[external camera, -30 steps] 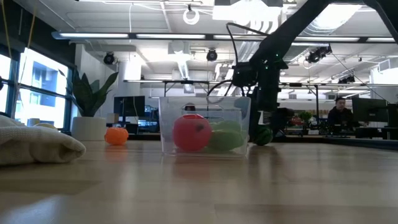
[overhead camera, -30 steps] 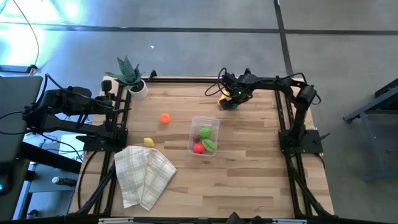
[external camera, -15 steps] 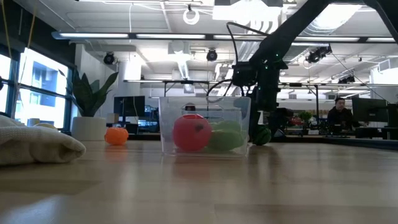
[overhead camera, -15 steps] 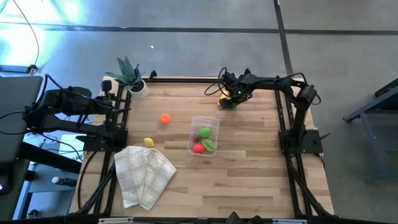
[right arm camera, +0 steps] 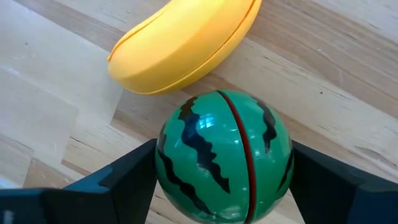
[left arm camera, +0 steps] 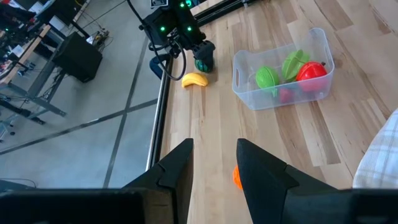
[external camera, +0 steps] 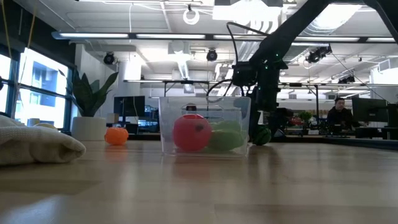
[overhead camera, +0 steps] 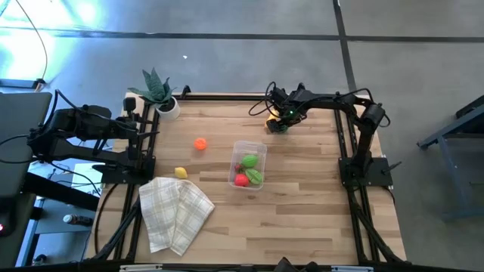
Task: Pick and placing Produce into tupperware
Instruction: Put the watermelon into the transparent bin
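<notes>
The dark striped green watermelon toy (right arm camera: 224,155) sits between the fingers of my right gripper (overhead camera: 278,125) near the table's far edge, beside a yellow banana toy (right arm camera: 186,46) lying on the wood. The clear tupperware tub (overhead camera: 262,146) stands mid-table and holds a red piece (overhead camera: 241,180) and two light green pieces (overhead camera: 249,161). An orange piece (overhead camera: 200,143) and a small yellow piece (overhead camera: 181,173) lie on the table left of the tub. My left gripper (left arm camera: 214,168) is open and waits at the table's left edge. My right gripper pinches the watermelon toy between its two fingers (right arm camera: 127,180), one on each side of the ball's widest part (right arm camera: 168,162). The fingers come from above, pointing down. The toy sits at table level next to the banana; whether it is clear of the wood cannot be told.
A checked folded cloth (overhead camera: 174,213) lies at the near left of the table. A potted green plant (overhead camera: 157,91) stands at the far left corner. Bare wood lies right of and nearer than the tub. A person sits in the room behind (external camera: 341,115).
</notes>
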### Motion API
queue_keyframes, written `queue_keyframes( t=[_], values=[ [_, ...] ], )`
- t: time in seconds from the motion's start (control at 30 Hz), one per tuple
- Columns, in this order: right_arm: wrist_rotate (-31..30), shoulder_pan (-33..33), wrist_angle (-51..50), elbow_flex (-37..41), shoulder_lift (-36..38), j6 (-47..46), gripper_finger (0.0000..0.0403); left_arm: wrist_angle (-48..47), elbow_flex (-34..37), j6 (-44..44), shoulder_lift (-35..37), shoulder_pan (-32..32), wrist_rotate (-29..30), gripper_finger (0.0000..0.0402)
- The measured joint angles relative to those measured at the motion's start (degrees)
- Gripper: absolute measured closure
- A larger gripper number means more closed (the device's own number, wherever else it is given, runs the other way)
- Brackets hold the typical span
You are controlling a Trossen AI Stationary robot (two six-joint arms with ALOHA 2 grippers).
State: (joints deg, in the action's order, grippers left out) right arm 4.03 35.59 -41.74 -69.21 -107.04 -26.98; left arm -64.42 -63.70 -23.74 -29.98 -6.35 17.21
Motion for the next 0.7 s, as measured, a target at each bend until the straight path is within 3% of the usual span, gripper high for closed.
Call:
queue_keyframes(
  t=[0.37, 0.7],
  values=[
    [0.0, 0.0, -0.6, 0.0, 3.4, -0.2, 0.0115, 0.0, 0.0, 0.0, 0.0, 0.0, 0.0, 0.0289],
    [0.4, -2.0, 0.3, 0.0, 14.8, -1.6, 0.0116, 0.0, 0.0, 0.0, 0.0, 0.0, 0.0, 0.0289]
  ],
)
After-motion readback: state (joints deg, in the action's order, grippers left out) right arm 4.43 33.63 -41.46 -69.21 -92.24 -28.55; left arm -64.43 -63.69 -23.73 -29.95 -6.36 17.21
